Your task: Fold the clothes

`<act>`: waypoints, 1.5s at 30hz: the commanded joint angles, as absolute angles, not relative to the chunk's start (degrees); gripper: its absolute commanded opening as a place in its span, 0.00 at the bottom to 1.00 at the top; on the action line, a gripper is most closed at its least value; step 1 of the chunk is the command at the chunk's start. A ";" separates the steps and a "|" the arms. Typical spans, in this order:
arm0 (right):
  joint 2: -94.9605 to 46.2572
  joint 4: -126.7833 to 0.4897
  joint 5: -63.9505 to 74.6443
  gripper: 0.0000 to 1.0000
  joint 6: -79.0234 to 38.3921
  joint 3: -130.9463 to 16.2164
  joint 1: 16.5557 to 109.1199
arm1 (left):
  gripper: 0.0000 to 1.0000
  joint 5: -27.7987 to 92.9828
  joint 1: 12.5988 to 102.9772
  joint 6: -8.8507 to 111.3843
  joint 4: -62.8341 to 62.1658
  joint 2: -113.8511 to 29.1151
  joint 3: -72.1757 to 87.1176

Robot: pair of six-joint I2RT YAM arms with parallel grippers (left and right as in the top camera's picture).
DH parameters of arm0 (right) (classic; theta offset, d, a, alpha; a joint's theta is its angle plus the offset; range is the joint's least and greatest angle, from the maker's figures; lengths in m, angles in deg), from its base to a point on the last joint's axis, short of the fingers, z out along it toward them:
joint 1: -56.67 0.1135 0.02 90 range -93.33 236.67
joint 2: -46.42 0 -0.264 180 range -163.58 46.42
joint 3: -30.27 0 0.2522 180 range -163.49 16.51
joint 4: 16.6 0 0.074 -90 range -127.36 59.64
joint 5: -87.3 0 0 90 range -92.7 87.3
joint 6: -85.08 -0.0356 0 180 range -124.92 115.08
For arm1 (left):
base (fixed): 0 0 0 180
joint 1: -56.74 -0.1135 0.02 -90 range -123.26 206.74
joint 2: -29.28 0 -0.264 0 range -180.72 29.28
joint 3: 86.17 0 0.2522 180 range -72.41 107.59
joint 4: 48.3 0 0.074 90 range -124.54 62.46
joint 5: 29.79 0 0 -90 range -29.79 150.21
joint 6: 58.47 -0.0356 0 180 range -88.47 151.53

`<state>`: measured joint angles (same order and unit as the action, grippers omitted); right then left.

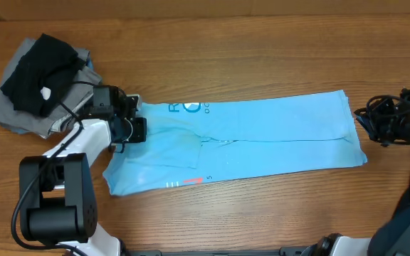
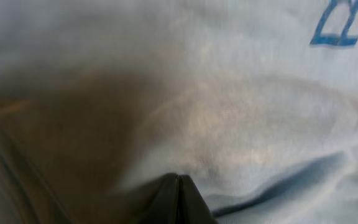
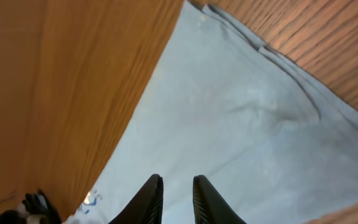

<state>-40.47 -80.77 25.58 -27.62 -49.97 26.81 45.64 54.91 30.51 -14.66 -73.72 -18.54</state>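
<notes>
The light blue T-shirt (image 1: pixel 262 135) lies folded into a long strip across the wooden table, with printed lettering (image 1: pixel 187 108) near its left end. My left gripper (image 1: pixel 135 128) sits at the shirt's left end. In the left wrist view its fingers (image 2: pixel 179 185) are pressed together at the cloth (image 2: pixel 241 93), with a crease running off from the tips. My right gripper (image 1: pixel 367 119) hovers just off the shirt's right edge. In the right wrist view its fingers (image 3: pixel 176 190) are apart and empty above the shirt (image 3: pixel 241 124).
A pile of black (image 1: pixel 38 71) and grey (image 1: pixel 13 110) garments lies at the back left, just behind my left arm. Bare wooden table (image 1: pixel 262 57) surrounds the shirt at the back and front.
</notes>
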 commanded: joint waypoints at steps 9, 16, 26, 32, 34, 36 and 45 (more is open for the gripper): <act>-36.03 -85.26 24.57 0.22 -26.92 -51.26 28.16 | 0.05 57.95 52.88 38.99 -28.56 -77.66 -18.65; -40.06 -84.97 21.36 0.66 -16.36 -51.21 29.23 | 0.30 45.84 52.27 37.44 -18.22 -77.04 -8.33; -57.87 -80.97 25.93 0.79 -5.63 -52.13 23.05 | 0.56 40.61 52.27 33.60 4.35 -75.08 8.59; -63.79 -81.50 27.46 0.74 1.15 -55.43 21.89 | 0.59 40.68 52.27 29.68 18.87 -74.42 19.12; -64.86 -83.53 27.19 0.74 1.98 -58.51 21.89 | 0.61 40.70 52.27 28.11 21.49 -74.42 21.13; -65.54 -86.24 26.19 0.75 3.29 -62.23 21.89 | 0.61 40.72 52.27 26.84 22.23 -74.42 21.83; -70.20 -98.94 28.74 0.82 15.73 -73.55 21.56 | 0.63 40.92 52.27 25.05 21.66 -74.42 21.87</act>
